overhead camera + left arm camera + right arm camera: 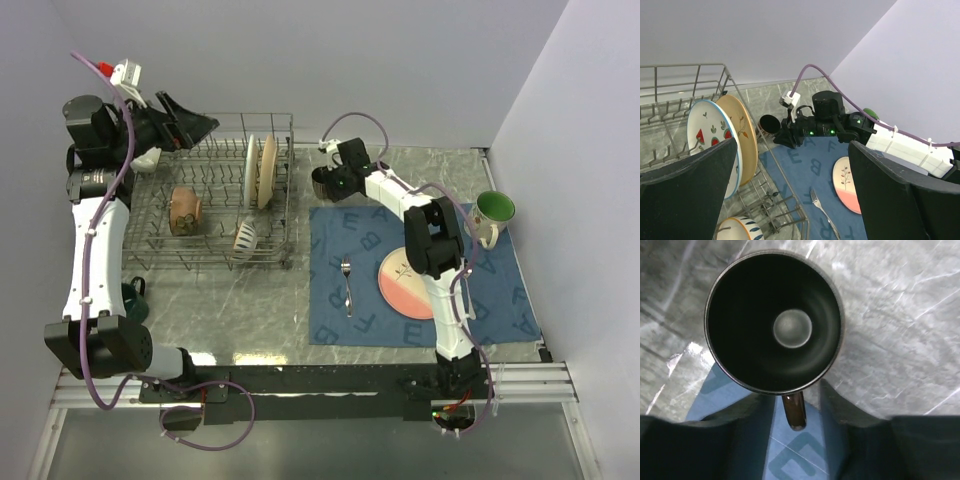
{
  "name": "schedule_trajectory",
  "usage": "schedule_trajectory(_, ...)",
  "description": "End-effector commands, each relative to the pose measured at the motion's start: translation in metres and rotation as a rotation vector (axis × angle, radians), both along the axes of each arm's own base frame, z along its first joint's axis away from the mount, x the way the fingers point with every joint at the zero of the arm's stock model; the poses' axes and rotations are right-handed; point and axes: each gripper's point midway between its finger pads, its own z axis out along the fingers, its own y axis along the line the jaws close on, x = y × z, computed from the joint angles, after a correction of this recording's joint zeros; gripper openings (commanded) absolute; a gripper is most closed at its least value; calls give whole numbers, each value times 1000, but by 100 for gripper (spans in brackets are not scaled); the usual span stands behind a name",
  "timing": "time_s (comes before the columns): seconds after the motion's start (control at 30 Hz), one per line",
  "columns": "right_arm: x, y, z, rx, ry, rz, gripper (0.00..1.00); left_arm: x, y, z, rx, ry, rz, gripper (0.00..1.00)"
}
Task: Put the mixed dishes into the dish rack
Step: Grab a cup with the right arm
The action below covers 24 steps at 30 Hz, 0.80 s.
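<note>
Fingers (845, 415) of the right gripper (795, 400) stand partly apart, one on each side of the handle (794, 412) of the dark mug (775, 320). A narrow gap shows on both sides, so nothing is gripped yet. The mug stands upright and empty on the grey marble table (900, 315), just beyond the far edge of the blue lettered placemat (790, 460). Its handle reaches back over the mat towards the wrist.

Step in hand, by judgement: taking the dark mug for the dish rack (291, 200). The next move calls for the jaws to pinch the handle squarely. A lift clear of the table and a carry leftward over the rack's tall wire side would follow. A thin, glossy handle may let the mug swing or slip if the pinch sits off-centre.

Outward from the mug, the rack lies just left of the placemat. It holds a white plate (253, 170) and a tan plate (267, 170) on edge, a brown bowl (185, 210) and a patterned bowl (245, 237). On the mat lie the fork (347, 285), the pink-and-cream plate (405, 285) and, at the right edge, a green-lined mug (493, 212).

The left gripper (200, 125) hangs above the rack's far left corner, jaws wide apart and empty. Judged progress: roughly half the dishes loaded.
</note>
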Motion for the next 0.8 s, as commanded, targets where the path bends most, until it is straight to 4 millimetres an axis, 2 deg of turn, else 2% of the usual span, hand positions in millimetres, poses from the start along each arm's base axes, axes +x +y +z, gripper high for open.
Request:
schedule_trajectory(0.0,9,12,23,13,-63,4,31,-9,-6,2,24,-25,-20,99)
schedule_trajectory(0.07,9,15,26,17,-72,-3,24,-9,-6,0,26,-22,-20,99)
schedule_trajectory(0.13,9,17,34,21,-93,-11,11,-8,-7,-1,26,-20,-15,99)
schedule_trajectory(0.17,9,18,38,24,-102,-17,0,-8,-7,-2,26,-19,-15,99)
schedule_trajectory(0.27,8,20,51,47,-115,-38,0,-8,-7,-2,22,-18,-14,99)
schedule_trajectory(0.37,7,20,73,110,-107,-87,0,-7,-8,-3,14,-14,-13,100)
schedule_trajectory(0.43,-2,24,96,227,-59,-107,0,-6,-9,-4,6,-9,-10,99)
schedule_trajectory(0.47,-2,15,102,271,-35,-132,0,-6,-9,-5,5,-6,-10,99)
schedule_trajectory(0.5,-6,11,122,329,-34,-141,0,-5,-10,-6,2,-1,-12,99)
schedule_trajectory(0.53,-16,19,134,438,31,-129,0,-4,-10,-7,-3,5,-10,99)
schedule_trajectory(0.57,-15,6,141,499,52,-153,0,-3,-12,-9,-4,16,-13,99)
schedule_trajectory(0.6,-21,4,163,569,52,-140,0,-4,-13,-8,-1,16,-16,99)
schedule_trajectory(0.67,-31,0,187,720,124,-121,0,-2,-19,-13,4,33,-21,99)
schedule_trajectory(0.7,-38,-1,208,765,120,-95,0,-2,-21,-12,7,32,-29,99)
schedule_trajectory(0.77,-55,4,230,854,178,-46,0,-2,-31,-14,0,39,-47,99)
